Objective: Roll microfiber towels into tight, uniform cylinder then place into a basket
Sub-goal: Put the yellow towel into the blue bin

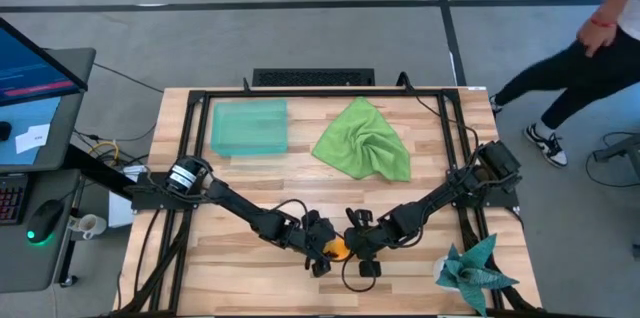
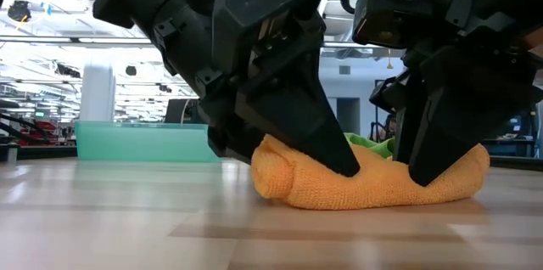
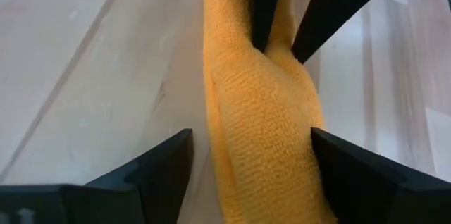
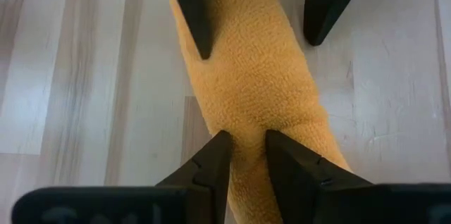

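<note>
The orange towel [image 2: 373,181] lies rolled into a short thick cylinder on the table near its front edge. My left gripper [image 3: 254,168] is open, with a finger on each side of the roll's left part. My right gripper [image 4: 246,153] is shut on the roll's right part. In the high view only a bit of the orange towel [image 1: 338,249] shows between my left gripper [image 1: 318,249] and my right gripper [image 1: 361,248]. The lime green towel [image 1: 365,143] lies crumpled at the far middle. The basket [image 1: 249,126] stands at the far left. My left gripper straddles the roll from above, slanting down, its fingers across the roll. One finger [image 3: 345,175] lies against the roll's side [image 3: 299,132]; the other [image 3: 158,171] stands apart from it. My right gripper pinches a ridge of cloth on the roll's top [image 4: 243,129] between its two fingers. It comes slanting down from above, the fingers lying across the roll. The roll rests full length on the table.
A dark teal spiky cloth [image 1: 475,270] lies at the table's near right corner. A person [image 1: 585,53] walks on the floor beyond the far right corner. A monitor and desk [image 1: 35,88] stand left of the table.
</note>
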`<move>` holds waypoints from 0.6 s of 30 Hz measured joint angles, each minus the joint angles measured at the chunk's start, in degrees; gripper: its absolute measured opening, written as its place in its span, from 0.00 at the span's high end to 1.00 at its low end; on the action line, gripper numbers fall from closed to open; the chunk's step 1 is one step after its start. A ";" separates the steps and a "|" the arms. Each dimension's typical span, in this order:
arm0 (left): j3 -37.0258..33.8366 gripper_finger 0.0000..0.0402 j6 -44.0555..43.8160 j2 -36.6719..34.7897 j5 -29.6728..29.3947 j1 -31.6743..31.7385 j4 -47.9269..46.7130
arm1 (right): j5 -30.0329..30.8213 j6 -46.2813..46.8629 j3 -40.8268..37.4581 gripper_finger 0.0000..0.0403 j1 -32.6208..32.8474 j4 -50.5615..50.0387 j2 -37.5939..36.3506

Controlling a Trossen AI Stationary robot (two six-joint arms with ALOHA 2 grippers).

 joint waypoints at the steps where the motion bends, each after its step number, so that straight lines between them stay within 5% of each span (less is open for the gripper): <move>1: 0.00 0.34 0.21 0.04 -0.39 -0.03 0.04 | 0.00 0.00 0.00 0.71 0.00 0.02 0.00; 18: -0.13 0.91 4.89 0.37 0.30 -0.03 1.65 | 0.02 -0.04 0.02 0.71 0.02 0.63 0.00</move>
